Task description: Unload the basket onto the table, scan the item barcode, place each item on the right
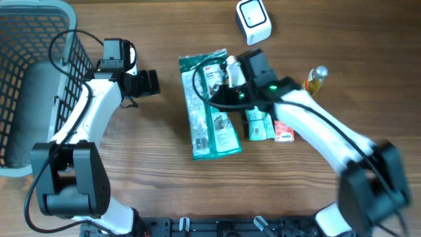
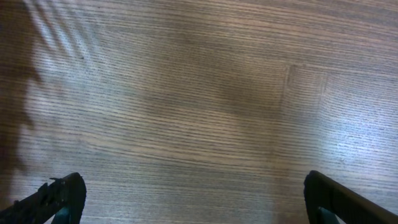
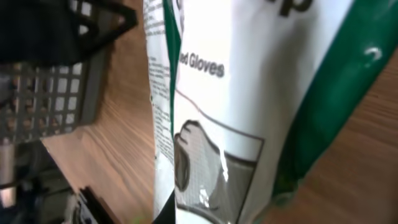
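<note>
One glove pack [image 1: 210, 112], one scanner [image 1: 253, 20], one bottle [image 1: 316, 79], two small cartons [image 1: 260, 125], one basket [image 1: 39, 8] on the tabletop [image 1: 164, 184].
Only the right wrist view reads "Gloves" on the pack, mid-tabletop near the scanner. The right fingers [image 1: 231, 71] pinch it near its middle, arm stretched leftward; the left fingers [image 2: 62, 198] stand spread wide over bare wood beside the basket.

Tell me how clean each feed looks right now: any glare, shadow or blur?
Overhead: evenly lit and sharp except for the blurred right arm, slight sheen on the glove packet. Left wrist: only table wood, a broad soft shadow through the middle, glare at right, the left gripper showing dark in the lower corners. Right wrist: the glove packet fills the frame very close, its print soft but legible; the basket behind is blurred.
</note>
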